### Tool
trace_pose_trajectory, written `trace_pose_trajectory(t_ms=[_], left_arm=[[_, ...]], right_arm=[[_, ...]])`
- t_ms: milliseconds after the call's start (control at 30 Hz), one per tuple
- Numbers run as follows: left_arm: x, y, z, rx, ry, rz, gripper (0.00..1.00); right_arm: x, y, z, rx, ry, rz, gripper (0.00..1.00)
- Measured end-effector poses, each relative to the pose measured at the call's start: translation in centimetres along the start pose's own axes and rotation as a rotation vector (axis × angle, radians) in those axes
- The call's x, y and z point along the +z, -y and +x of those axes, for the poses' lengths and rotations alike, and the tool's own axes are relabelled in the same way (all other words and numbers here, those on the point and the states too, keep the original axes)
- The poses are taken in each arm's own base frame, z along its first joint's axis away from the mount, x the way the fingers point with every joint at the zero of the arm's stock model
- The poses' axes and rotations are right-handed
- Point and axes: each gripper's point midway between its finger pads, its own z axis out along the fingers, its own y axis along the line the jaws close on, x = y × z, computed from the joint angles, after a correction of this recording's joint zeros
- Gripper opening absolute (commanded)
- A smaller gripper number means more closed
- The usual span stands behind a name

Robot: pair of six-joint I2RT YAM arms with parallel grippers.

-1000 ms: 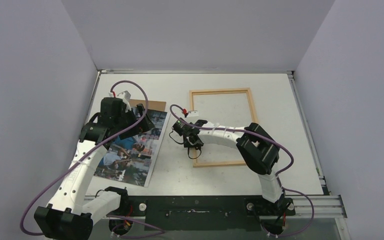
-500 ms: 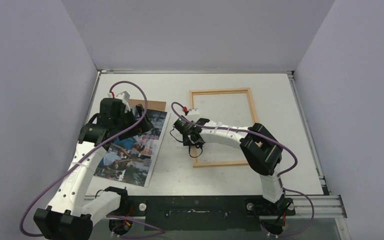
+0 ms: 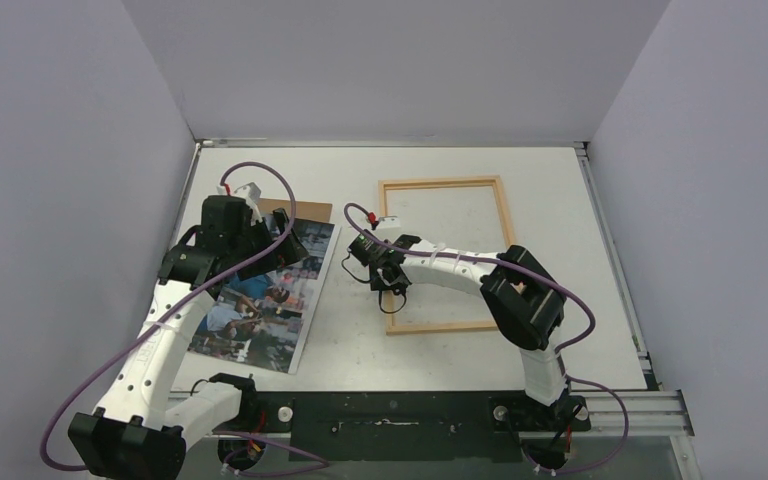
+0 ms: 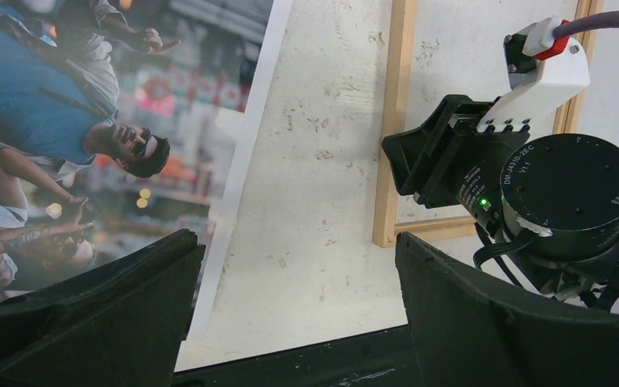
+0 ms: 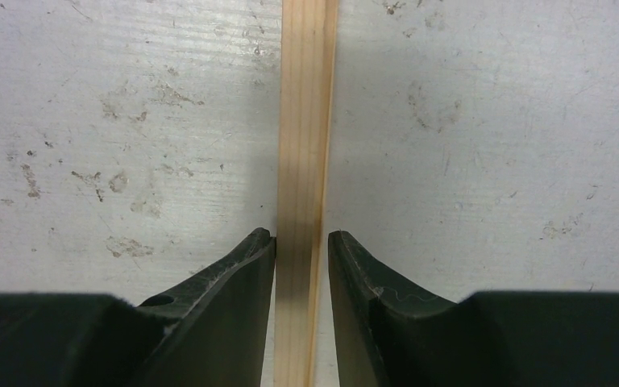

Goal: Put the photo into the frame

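Right gripper [image 5: 301,238] is closing on the frame [image 5: 306,121]: the fingers straddle the left-hand rail, and in the wrist view a small gap still shows between the right tip and the rail. The fingers are at the near half of that rail, above the near-left corner. The frame lies flat on the table [image 3: 560,220], right of centre, with bare tabletop showing inside it. Left gripper [image 3: 265,238] is released, jaws spread wide with nothing between them, hanging over the far right part of the photo [image 3: 255,310]. The photo lies face up on the left side of the table, skewed, outside the frame, with a strip of bare table between them. A brown board [image 3: 305,210] pokes out from under the photo's far edge.
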Motion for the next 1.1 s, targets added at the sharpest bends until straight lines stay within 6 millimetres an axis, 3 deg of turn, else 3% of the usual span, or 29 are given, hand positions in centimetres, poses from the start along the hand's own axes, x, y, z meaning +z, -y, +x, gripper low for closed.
trace_pose_trajectory(t_ms=[167,600,867,967,1100], left_arm=[[0.1,-0.1,0.2,-0.001,-0.005,-0.003,0.89],[0.3,-0.4,0.5,-0.002,-0.012,-0.01,0.89],[0.4,-0.5,0.7,-0.003,-0.019,-0.014,0.86],[0.7,-0.8,1.0,-0.006,-0.029,-0.021,0.85],[0.9,-1.0,1.2,-0.01,-0.04,-0.033,0.85]], right_arm=[[0.1,0.2,-0.1,-0.004,-0.002,0.001,0.24],[0.2,0.0,0.0,-0.004,-0.017,-0.014,0.21],[1.0,-2.1,-1.8,0.008,0.006,-0.057,0.22],[1.5,-2.6,-2.5,0.014,0.015,-0.075,0.25],[1.9,-3.2,-3.4,0.024,0.021,-0.121,0.41]])
